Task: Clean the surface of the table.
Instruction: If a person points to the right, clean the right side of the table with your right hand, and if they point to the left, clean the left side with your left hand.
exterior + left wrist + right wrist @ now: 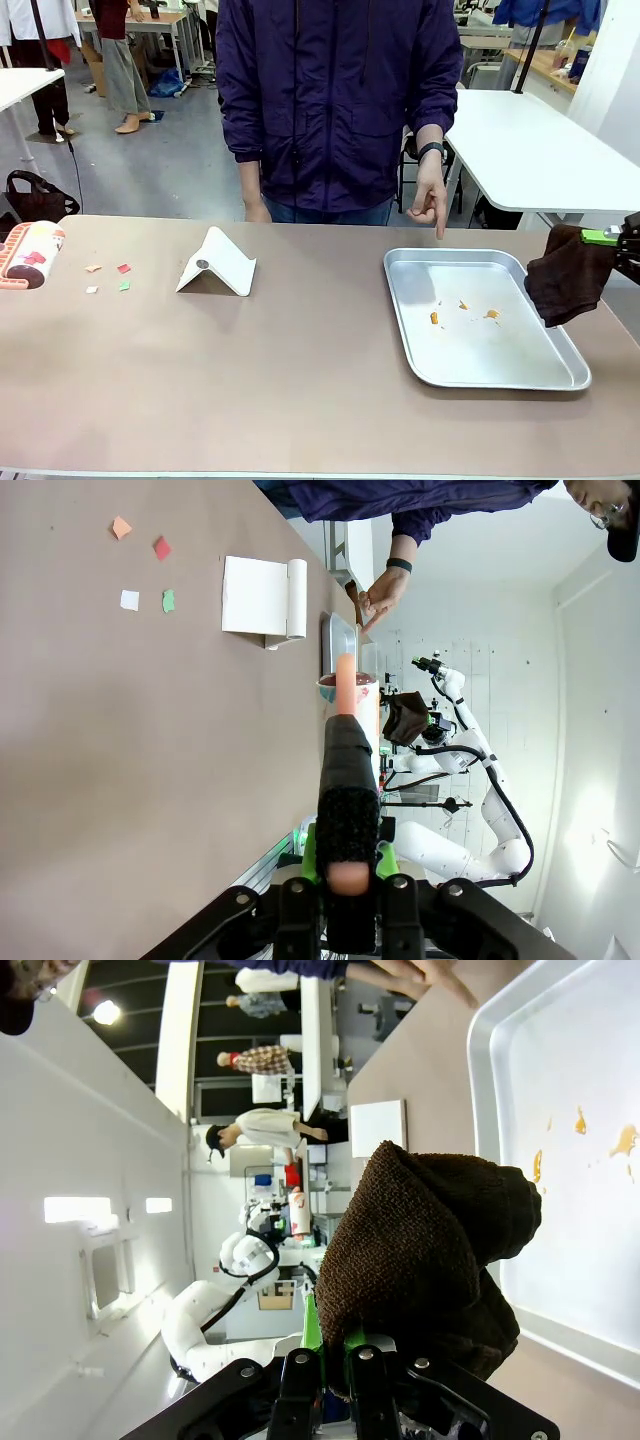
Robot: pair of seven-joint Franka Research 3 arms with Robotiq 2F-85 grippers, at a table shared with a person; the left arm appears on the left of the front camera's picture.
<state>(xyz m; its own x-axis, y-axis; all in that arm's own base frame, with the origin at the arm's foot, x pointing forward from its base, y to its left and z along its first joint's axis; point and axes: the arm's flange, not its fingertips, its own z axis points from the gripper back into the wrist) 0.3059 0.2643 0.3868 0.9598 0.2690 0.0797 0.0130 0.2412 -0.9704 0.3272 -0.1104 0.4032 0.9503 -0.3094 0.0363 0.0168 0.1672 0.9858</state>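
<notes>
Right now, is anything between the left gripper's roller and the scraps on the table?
Nothing visible: only bare table lies between the left gripper's roller and the scraps; the white stand sits beyond them.

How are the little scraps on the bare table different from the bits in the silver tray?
The scraps lie on the bare table at its left end; the bits lie inside the tray at the right. The scraps are flat squarish pieces in orange, red, white and green; the bits are all orange, irregular smears. Both are small, scattered clusters.
</notes>
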